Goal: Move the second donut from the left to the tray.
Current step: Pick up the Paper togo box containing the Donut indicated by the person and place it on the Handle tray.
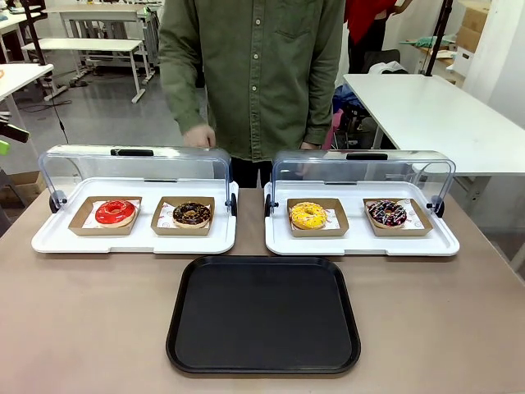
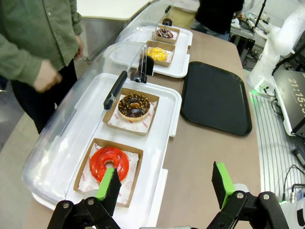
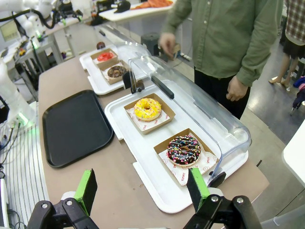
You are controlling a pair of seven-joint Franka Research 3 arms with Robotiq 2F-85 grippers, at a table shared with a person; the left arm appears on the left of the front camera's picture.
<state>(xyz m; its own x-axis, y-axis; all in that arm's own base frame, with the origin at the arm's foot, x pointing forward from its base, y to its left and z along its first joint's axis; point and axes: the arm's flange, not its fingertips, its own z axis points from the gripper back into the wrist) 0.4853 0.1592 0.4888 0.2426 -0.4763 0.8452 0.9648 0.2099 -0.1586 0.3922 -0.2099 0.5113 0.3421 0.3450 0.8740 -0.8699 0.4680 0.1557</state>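
Left gripper [image 2: 167, 183] and right gripper [image 3: 143, 188] gape empty. On the left display tray, the left may grab the crumb-topped chocolate donut, not the red-glazed donut.

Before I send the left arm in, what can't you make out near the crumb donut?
- Left wrist view: print on the paper under the second donut from the left is too small.
- Same view: a finger of the open left gripper covers part of the red donut.
- Front view: the cardboard box hides that donut's base.
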